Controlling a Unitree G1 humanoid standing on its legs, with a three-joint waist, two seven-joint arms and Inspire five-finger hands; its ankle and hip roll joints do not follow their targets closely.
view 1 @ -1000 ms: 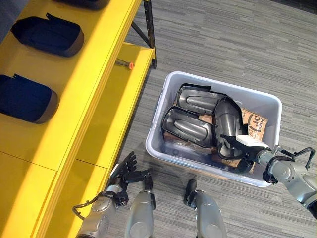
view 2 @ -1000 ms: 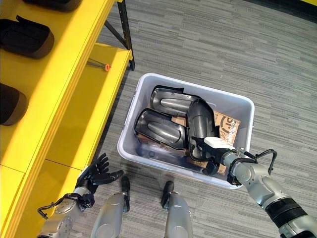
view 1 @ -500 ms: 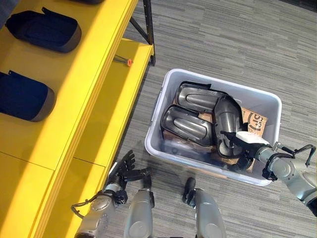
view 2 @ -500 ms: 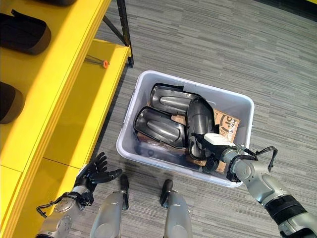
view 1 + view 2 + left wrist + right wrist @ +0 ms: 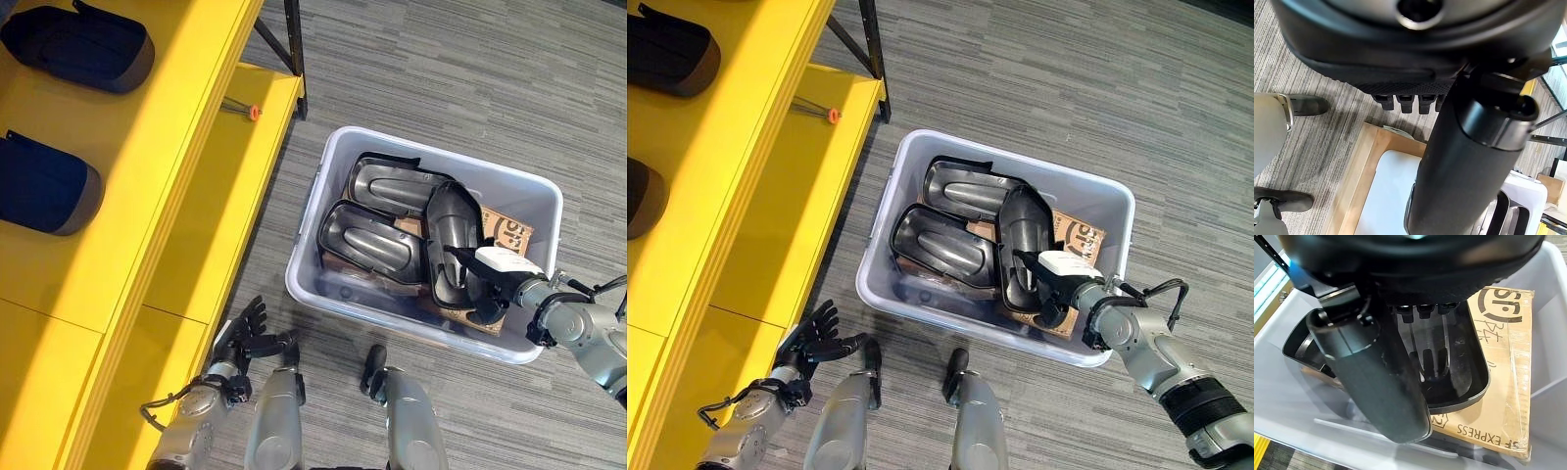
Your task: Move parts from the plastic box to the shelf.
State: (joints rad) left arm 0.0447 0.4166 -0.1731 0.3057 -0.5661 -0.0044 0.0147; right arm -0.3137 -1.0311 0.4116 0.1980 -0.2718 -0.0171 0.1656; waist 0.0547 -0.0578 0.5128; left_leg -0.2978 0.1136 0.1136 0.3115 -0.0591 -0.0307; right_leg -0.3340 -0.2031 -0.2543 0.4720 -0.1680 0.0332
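Inside plastic box (image 5: pixel 534 201), right hand (image 5: pixel 1058 284) on part (image 5: pixel 1027 257)

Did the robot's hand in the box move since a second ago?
Yes. The right hand has slid further into the plastic box, away from its near rim, onto the upright black part.

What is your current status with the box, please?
Right hand inside plastic box, on the upright black part, grip unclear. Left hand open, idle by shelf. Nothing blocking.

Pale grey plastic box (image 5: pixel 537 201) holds 3 black moulded shell parts (image 5: pixel 370 238); right hand (image 5: pixel 487 283) reaches onto the rightmost, beside the yellow shelf (image 5: pixel 147 186).
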